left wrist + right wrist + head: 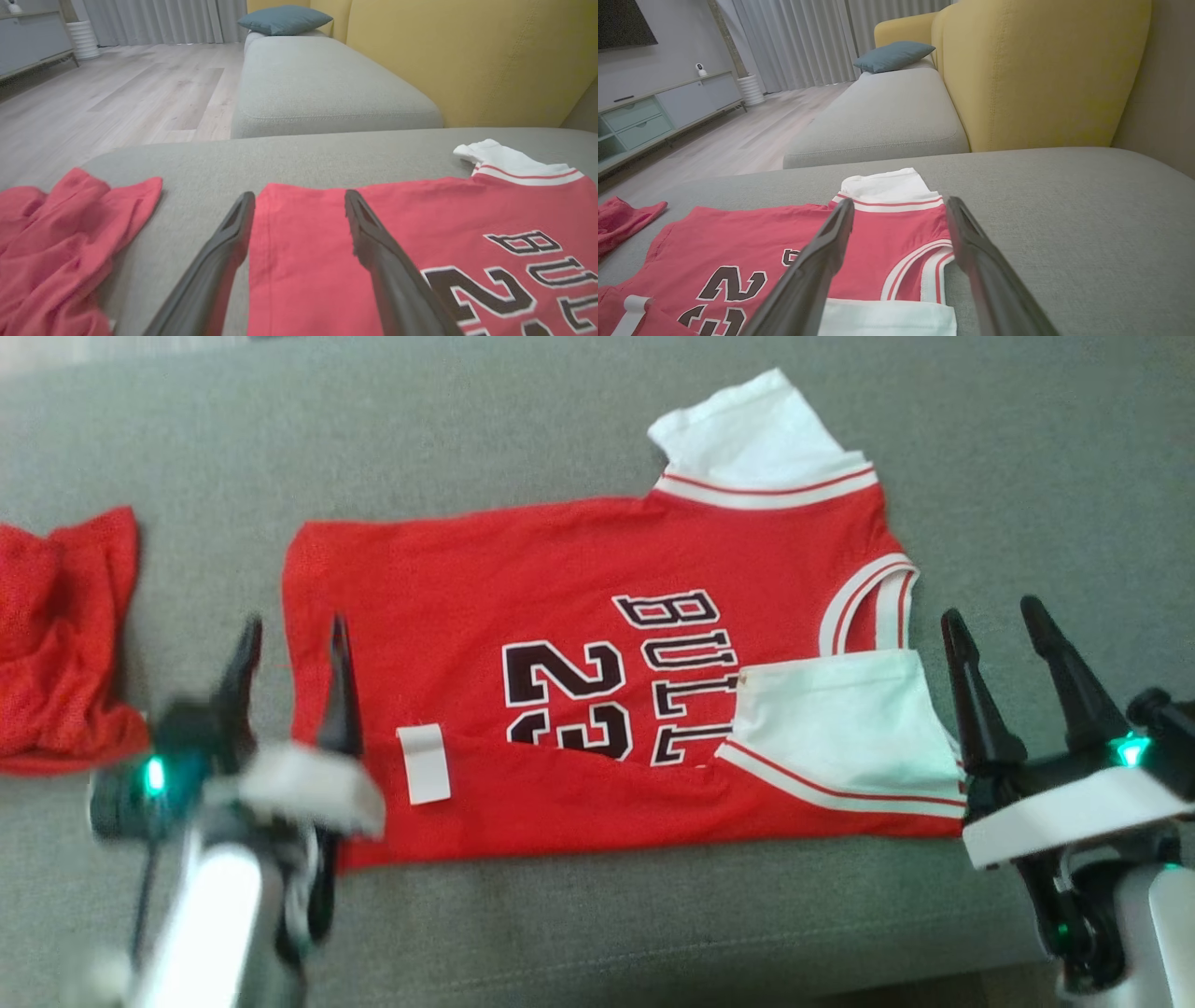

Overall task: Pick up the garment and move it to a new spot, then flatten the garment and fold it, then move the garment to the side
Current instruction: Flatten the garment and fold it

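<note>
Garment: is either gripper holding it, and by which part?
Nothing is held. The left gripper and right gripper are both open, at opposite ends of the garment.

Left gripper (pixel 294 633) lower left, 2 fingers parted, right gripper (pixel 991 614) lower right, fingers likewise parted

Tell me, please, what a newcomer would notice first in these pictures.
A red jersey with white sleeves and a black 23 lies spread on the grey sofa, its near edge folded over. The open left gripper is at its hem end and the open right gripper at its collar end. A crumpled red cloth lies apart, further left.
</note>
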